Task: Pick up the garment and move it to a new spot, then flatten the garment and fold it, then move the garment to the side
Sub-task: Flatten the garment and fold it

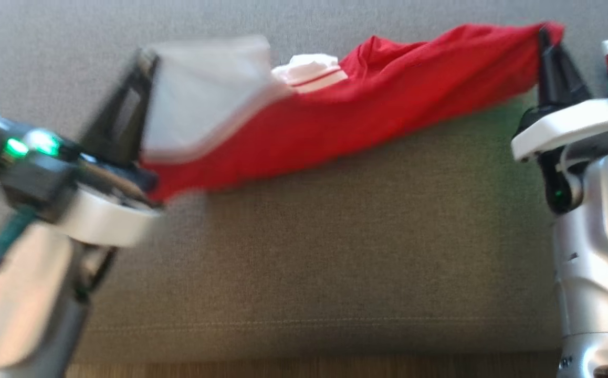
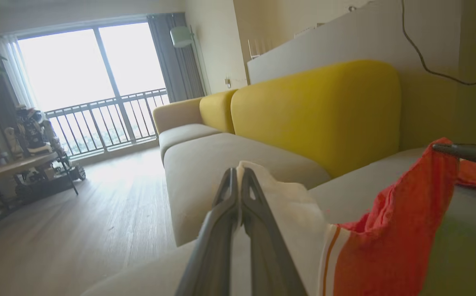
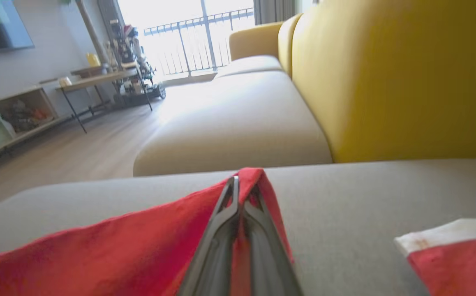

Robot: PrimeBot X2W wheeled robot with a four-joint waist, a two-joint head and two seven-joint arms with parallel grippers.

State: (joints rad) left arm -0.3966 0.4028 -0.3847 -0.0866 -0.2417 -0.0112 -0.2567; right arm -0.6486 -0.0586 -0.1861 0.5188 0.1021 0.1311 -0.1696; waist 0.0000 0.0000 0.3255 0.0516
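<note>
Holding the red-and-white fabric garment (image 1: 388, 100) between my clamped jaws, nine and three o'clock; I reckon flattening, folding, sidelining remain

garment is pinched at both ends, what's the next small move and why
Probably lower both arms together, keeping them apart, to lay the garment flat on the sofa cushion. The left gripper is shut on its white end, the right gripper on its red end, and the cloth hangs stretched between them, bunched in the middle.
</note>
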